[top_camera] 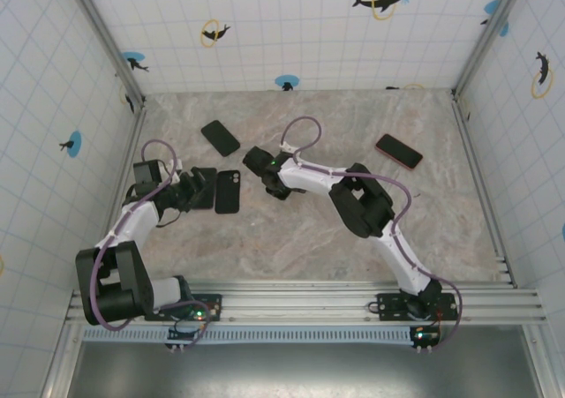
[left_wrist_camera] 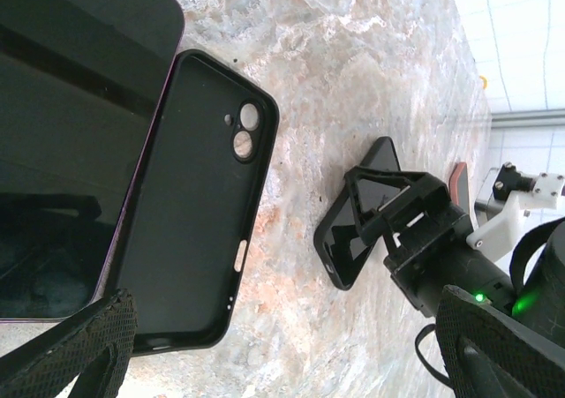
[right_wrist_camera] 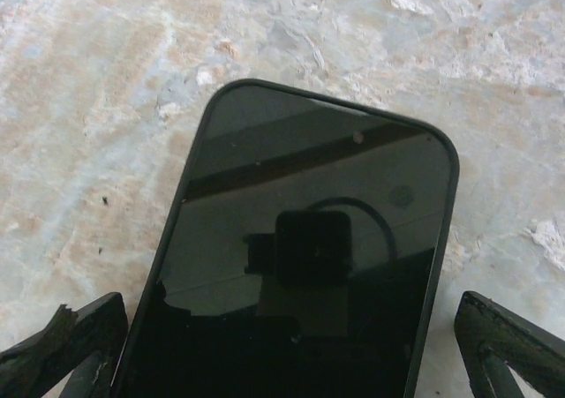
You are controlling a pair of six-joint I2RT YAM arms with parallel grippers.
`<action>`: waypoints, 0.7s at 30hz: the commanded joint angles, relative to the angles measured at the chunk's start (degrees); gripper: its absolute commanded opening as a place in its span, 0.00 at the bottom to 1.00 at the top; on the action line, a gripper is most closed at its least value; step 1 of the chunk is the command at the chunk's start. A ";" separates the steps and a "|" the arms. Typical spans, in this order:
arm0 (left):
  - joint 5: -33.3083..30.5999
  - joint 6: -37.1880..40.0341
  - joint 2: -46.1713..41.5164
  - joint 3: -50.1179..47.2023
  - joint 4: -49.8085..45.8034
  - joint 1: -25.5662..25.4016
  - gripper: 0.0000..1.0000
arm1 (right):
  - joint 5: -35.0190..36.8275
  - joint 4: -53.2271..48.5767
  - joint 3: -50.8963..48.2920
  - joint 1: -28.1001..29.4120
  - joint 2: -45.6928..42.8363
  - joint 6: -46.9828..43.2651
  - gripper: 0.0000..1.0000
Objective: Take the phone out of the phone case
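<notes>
A bare dark phone (left_wrist_camera: 71, 133) with a purple edge lies flat next to an empty black phone case (left_wrist_camera: 199, 204), which lies inside up with its camera hole showing. From above, the phone (top_camera: 205, 189) and the case (top_camera: 228, 191) sit side by side. My left gripper (top_camera: 194, 191) is open just left of them, its fingertips (left_wrist_camera: 79, 345) spread above the table with nothing between them. My right gripper (top_camera: 255, 161) is open too. Its fingers (right_wrist_camera: 62, 345) flank the near end of a second phone (right_wrist_camera: 309, 239), which is in a black case and lies on the table.
That black-cased phone (top_camera: 220, 137) lies near the middle of the table. A red-cased phone (top_camera: 398, 151) lies at the back right. Tiled walls close in the marble table (top_camera: 300, 230) on three sides. The right arm (top_camera: 353, 199) crosses the middle.
</notes>
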 commanded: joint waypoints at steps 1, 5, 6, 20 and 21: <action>0.47 1.60 0.86 1.22 -0.87 -0.78 0.90 | -3.60 -0.84 -2.69 0.34 -2.10 0.42 0.95; 0.78 1.98 0.86 0.75 -0.86 -0.69 0.90 | -4.98 -0.36 -2.59 1.12 -2.18 -0.88 0.93; 0.74 2.00 0.86 0.70 -0.87 -0.67 0.90 | -4.70 -0.39 -2.68 1.33 -2.10 -1.40 0.92; 1.73 2.62 1.43 0.90 -0.96 -0.84 0.90 | -6.60 2.05 -10.90 -1.36 -3.53 0.15 0.86; 1.78 2.72 1.39 0.90 -0.96 -0.93 0.90 | -6.66 2.10 -10.90 -1.51 -3.59 -0.15 0.86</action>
